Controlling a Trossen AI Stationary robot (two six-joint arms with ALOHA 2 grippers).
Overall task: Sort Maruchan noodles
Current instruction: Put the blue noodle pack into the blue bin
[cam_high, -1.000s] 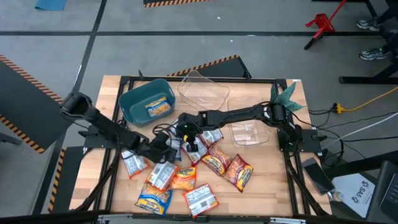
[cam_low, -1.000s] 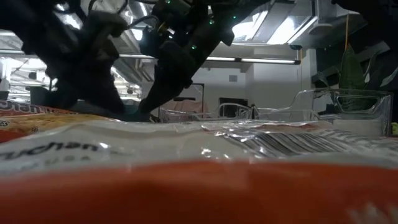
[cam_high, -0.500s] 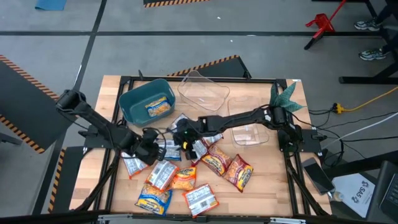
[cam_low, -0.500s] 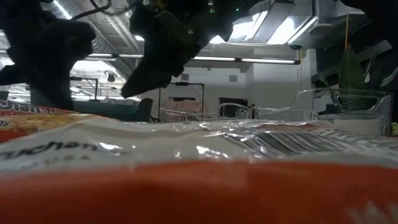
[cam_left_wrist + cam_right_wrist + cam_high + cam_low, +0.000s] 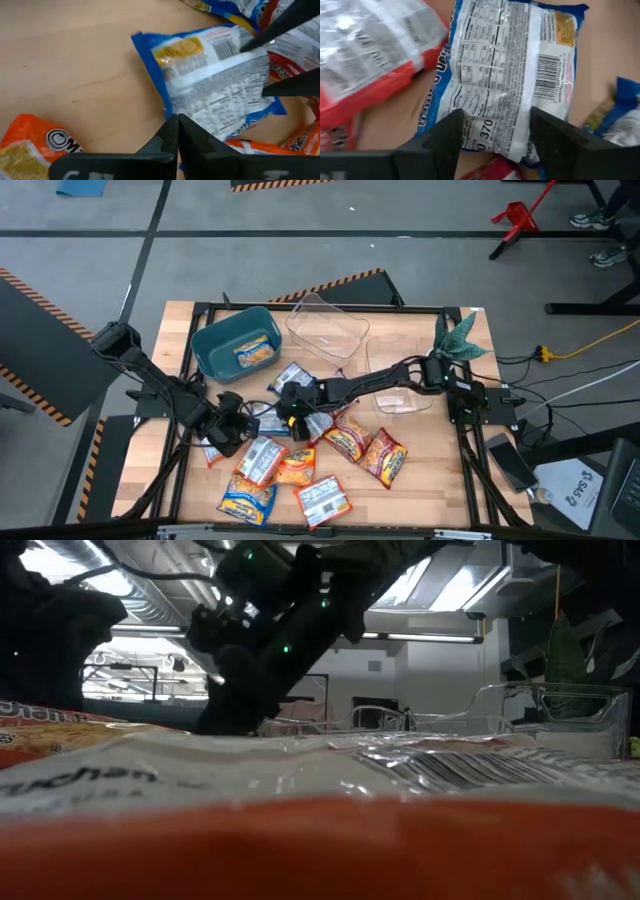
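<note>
Several Maruchan noodles packets lie scattered on the wooden table. A blue packet lies flat between the two grippers, printed back up, also seen as the blue packet and the blue packet. My left gripper is shut, its tips at that packet's edge on the table's left side. My right gripper is open, its fingers standing apart over the packet's opposite end. Another blue packet rests in the teal bin. My left gripper has its shut fingertips at the blue packet's edge, coming low from the table's left. Whether they touch or pinch that edge I cannot tell. The packet lies flat on the table.
Two clear containers stand behind the pile. More packets lie near the front edge: red ones, orange, blue, white. A green plant stands at the back right corner.
My left gripper has drawn back toward the table's left edge, still shut. My right gripper has come lower and a little toward the table's left, and has opened over the blue packet.
</note>
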